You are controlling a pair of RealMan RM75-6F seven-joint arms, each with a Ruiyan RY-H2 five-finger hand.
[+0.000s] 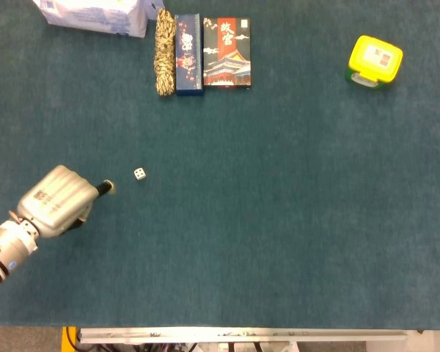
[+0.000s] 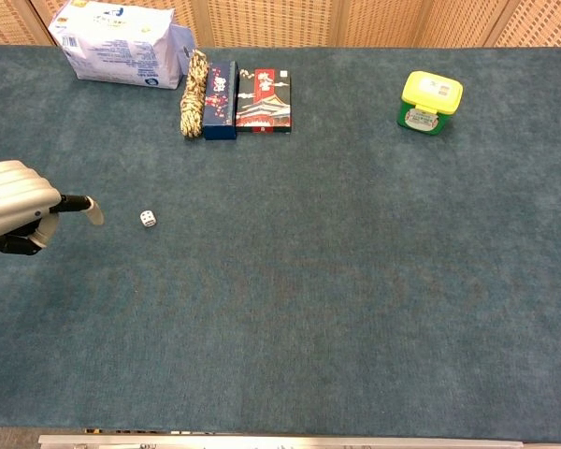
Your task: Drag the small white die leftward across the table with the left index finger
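The small white die (image 1: 139, 174) (image 2: 148, 218) lies alone on the teal table, left of centre. My left hand (image 1: 57, 201) (image 2: 17, 201) is to its left and nearer the front, with one finger stretched toward the die and the others curled in. The fingertip (image 1: 108, 187) (image 2: 94, 215) is clear of the die by a short gap. The hand holds nothing. My right hand shows in neither view.
Along the far edge lie a white tissue pack (image 1: 95, 15), a coil of rope (image 1: 164, 53), a blue box (image 1: 188, 54) and a red and black box (image 1: 227, 53). A yellow-lidded container (image 1: 374, 61) stands at the far right.
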